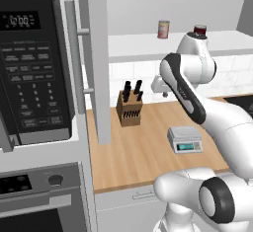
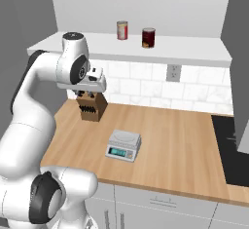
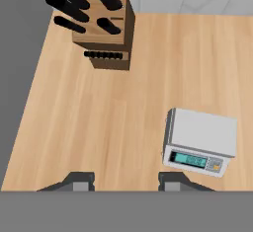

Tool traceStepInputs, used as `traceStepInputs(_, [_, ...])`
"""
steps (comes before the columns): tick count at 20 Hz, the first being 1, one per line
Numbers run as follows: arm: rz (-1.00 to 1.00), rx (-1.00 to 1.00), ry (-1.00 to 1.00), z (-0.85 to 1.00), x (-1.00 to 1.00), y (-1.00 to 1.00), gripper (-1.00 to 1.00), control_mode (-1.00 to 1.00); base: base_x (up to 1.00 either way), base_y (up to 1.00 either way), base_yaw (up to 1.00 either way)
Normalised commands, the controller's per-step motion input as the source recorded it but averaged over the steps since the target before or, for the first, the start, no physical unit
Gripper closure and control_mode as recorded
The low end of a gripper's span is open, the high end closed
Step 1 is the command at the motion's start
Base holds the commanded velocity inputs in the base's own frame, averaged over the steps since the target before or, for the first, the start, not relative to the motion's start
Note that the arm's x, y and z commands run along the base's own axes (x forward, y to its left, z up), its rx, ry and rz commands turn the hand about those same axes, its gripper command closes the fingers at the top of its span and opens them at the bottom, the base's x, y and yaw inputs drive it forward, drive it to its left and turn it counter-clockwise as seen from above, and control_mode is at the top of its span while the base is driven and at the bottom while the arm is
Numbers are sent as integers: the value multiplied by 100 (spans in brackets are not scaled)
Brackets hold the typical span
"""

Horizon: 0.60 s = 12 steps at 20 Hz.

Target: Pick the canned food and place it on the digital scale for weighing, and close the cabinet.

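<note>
Two cans stood on the white shelf (image 2: 194, 52) of the open cabinet (image 1: 96, 58): the canned food (image 2: 149, 37), dark red, and a red and yellowish can (image 2: 122, 29) near it. One digital scale (image 3: 200, 141) sat on the counter (image 3: 99, 122), well apart from the single knife block (image 3: 101, 28), with bare wood between. The tool (image 3: 126, 180) hung above the counter, fingers spread, holding nothing.

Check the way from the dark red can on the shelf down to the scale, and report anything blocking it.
Nothing visible blocks it. The can stands at the open shelf's front, the scale's platform is bare, and the knife block stands off to the side.
</note>
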Motion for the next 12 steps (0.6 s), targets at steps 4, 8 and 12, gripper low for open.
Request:
traceStepInputs(4, [0, 0, 0, 0, -35, 0, -100, -100, 0, 0, 0])
traceStepInputs(8, [0, 0, -3, 0, -84, 0, -100, -100, 0, 0, 0])
traceStepInputs(12, [0, 0, -17, 4, -86, -1, -100, -100, 0, 0, 0])
